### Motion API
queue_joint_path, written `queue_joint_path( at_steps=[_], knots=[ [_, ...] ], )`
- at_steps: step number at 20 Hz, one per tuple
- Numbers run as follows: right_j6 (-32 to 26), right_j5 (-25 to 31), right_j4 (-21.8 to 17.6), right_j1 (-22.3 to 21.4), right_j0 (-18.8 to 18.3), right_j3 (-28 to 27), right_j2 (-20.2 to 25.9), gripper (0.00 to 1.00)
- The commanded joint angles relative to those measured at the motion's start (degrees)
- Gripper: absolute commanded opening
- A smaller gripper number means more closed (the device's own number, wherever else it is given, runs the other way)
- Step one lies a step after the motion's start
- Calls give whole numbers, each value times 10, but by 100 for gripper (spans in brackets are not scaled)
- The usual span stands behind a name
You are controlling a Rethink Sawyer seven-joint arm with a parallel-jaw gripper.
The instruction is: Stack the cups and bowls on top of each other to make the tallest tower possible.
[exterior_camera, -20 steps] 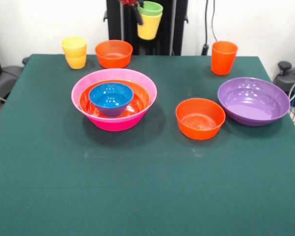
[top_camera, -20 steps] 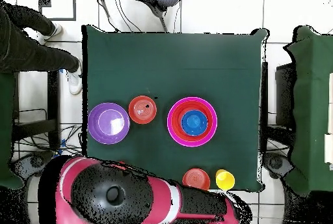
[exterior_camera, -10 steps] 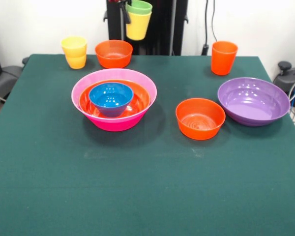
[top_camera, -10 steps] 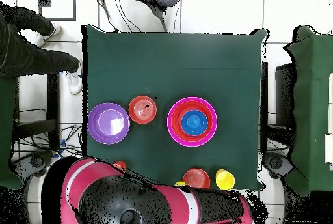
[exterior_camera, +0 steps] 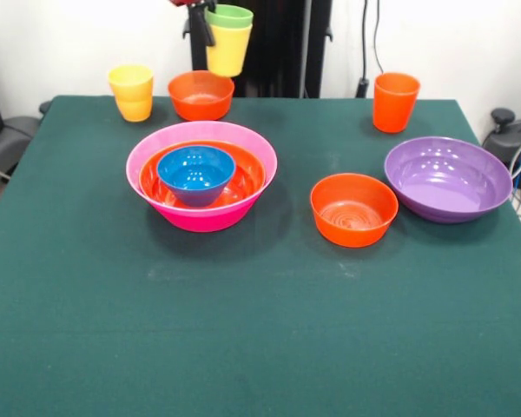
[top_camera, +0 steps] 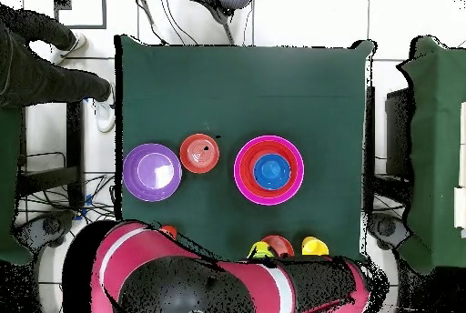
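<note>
My gripper (exterior_camera: 206, 24) hangs at the table's far edge, shut on the rim of a light green cup (exterior_camera: 230, 16) nested in a yellow cup (exterior_camera: 227, 50). The pair is in the air, just above and right of a small orange bowl (exterior_camera: 201, 94). The tower is a big pink bowl (exterior_camera: 204, 217) holding a wide orange bowl (exterior_camera: 246, 180) with a small blue bowl (exterior_camera: 196, 171) inside. Another yellow cup (exterior_camera: 131, 92) stands far left. In the overhead view the held cups (top_camera: 260, 251) peek out beside the arm (top_camera: 209, 287).
A second small orange bowl (exterior_camera: 353, 209) and a wide purple bowl (exterior_camera: 447, 179) sit on the right, with a tall orange cup (exterior_camera: 395, 102) behind them. A person's dark trouser legs show at the overhead view's left edge, off the table.
The gripper has carried the nested green and yellow cups leftward in the front view and slightly up. The bowls and other cups have not moved.
</note>
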Motion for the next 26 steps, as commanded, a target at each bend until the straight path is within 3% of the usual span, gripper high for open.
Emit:
queue_joint_path(
  at_steps=[1, 13, 26],
  knots=[
    [187, 75, -39, -8, -6, -116, 53, 0],
    [261, 83, -59, 1, -15, -178, 53, 0],
    [254, 98, -62, 27, -32, -223, 61, 0]
  ],
)
